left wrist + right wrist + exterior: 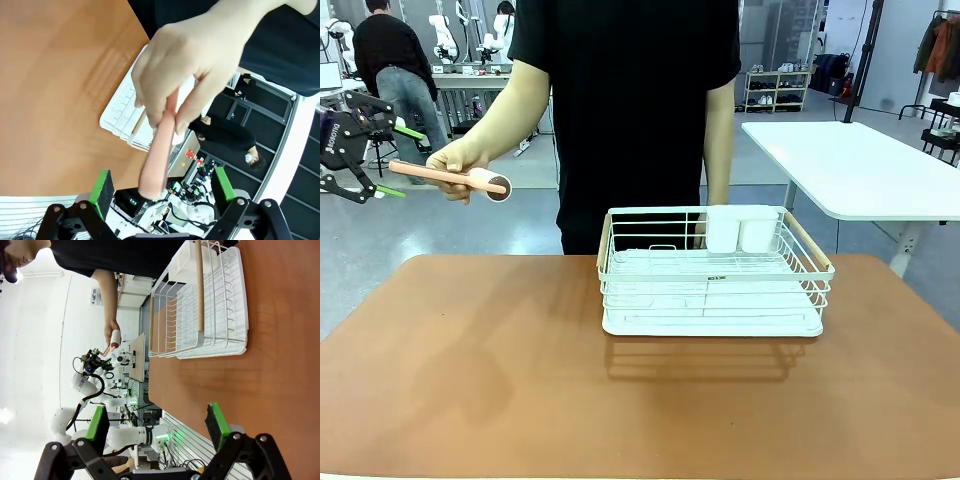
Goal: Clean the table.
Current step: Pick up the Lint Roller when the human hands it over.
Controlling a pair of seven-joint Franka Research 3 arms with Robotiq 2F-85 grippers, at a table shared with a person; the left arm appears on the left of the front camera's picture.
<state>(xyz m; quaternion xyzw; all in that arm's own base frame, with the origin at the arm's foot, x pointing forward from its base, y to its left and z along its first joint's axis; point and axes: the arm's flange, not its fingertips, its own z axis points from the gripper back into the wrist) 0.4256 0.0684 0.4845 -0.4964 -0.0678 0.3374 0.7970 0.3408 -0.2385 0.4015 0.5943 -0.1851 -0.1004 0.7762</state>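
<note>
Desk [470,390], terracotta top, before me, carrying a white wire dish rack [715,275] right of centre, white table [860,165] beyond on grey floor [470,225]; my left end effector [400,160] spread wide, empty, a person's hand [460,158] holding a pink-handled brush [445,177] between its pads [104,192]; my right end effector [157,422] likewise parted, empty.

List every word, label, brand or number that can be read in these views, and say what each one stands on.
No text here is legible.
Small dark tag on the front of the white wire dish rack: too small to read.
</note>
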